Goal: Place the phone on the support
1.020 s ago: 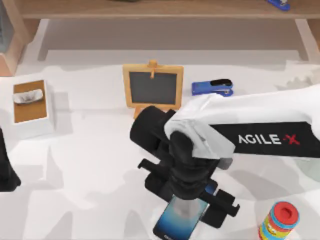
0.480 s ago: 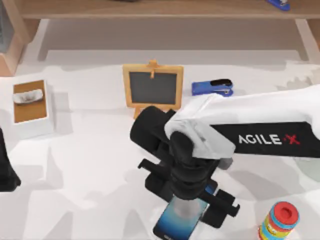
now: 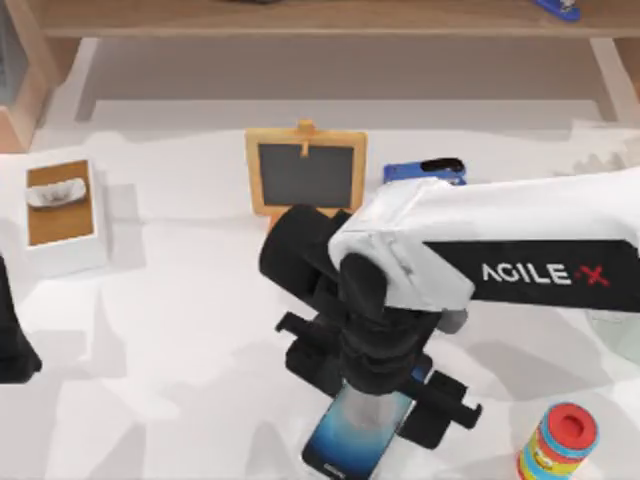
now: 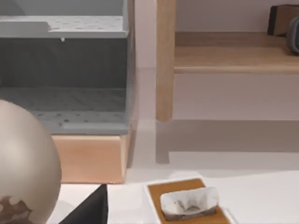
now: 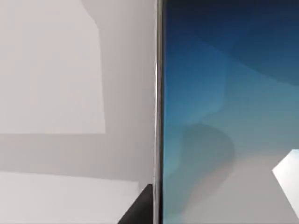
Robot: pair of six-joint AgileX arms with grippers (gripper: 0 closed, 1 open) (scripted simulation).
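Note:
The phone (image 3: 350, 445) lies near the table's front edge, right of the middle, its blue screen (image 5: 224, 93) facing up. My right gripper (image 3: 375, 395) reaches down over the phone's far end and is shut on it; the wrist hides the fingers in the top view. One dark fingertip (image 5: 140, 210) shows against the phone's side edge in the right wrist view. The support (image 3: 305, 175), a small wooden easel with a dark panel, stands upright behind the gripper towards the back. My left arm (image 3: 10, 340) is parked at the left edge.
A blue stapler (image 3: 425, 170) lies right of the support, partly under my right forearm. A tissue box (image 3: 60, 215) sits at the left, a colourful can (image 3: 558, 440) at the front right. A wooden shelf (image 3: 320, 18) runs along the back.
My right forearm has risen and now covers part of the blue stapler. The phone has shifted slightly left with the gripper.

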